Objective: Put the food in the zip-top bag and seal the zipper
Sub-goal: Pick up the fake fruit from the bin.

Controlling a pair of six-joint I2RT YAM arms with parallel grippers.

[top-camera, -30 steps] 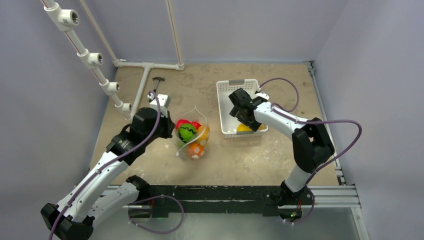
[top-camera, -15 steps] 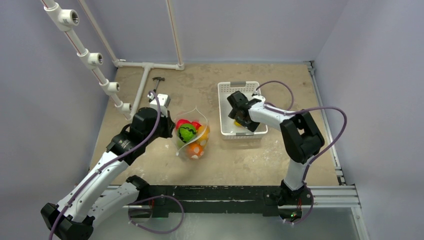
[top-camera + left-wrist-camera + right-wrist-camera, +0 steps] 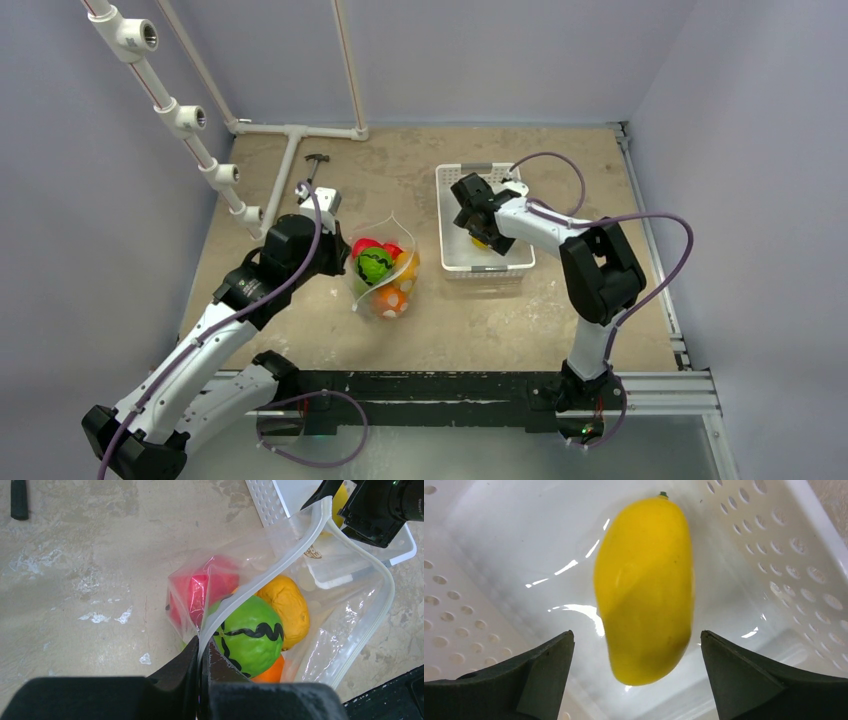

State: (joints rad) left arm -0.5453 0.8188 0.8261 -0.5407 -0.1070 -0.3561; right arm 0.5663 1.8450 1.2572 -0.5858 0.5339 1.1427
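The clear zip-top bag (image 3: 385,265) stands open mid-table, holding a green fruit with black lines (image 3: 248,636), a red fruit (image 3: 201,591), a yellow-orange fruit (image 3: 286,602) and an orange one (image 3: 267,673). My left gripper (image 3: 201,650) is shut on the bag's zipper (image 3: 272,565), holding the mouth up. My right gripper (image 3: 636,640) is open inside the white basket (image 3: 455,265), its fingers either side of a yellow mango-shaped fruit (image 3: 646,585) lying on the basket floor. In the top view that fruit (image 3: 479,241) shows just below the right gripper (image 3: 474,212).
White pipe fittings (image 3: 215,170) run along the back left. A small black hammer (image 3: 315,165) lies near them. The basket wall (image 3: 267,500) stands close to the bag's open mouth.
My right gripper has moved down inside the basket, over the yellow fruit. The left gripper and the bag have not moved.
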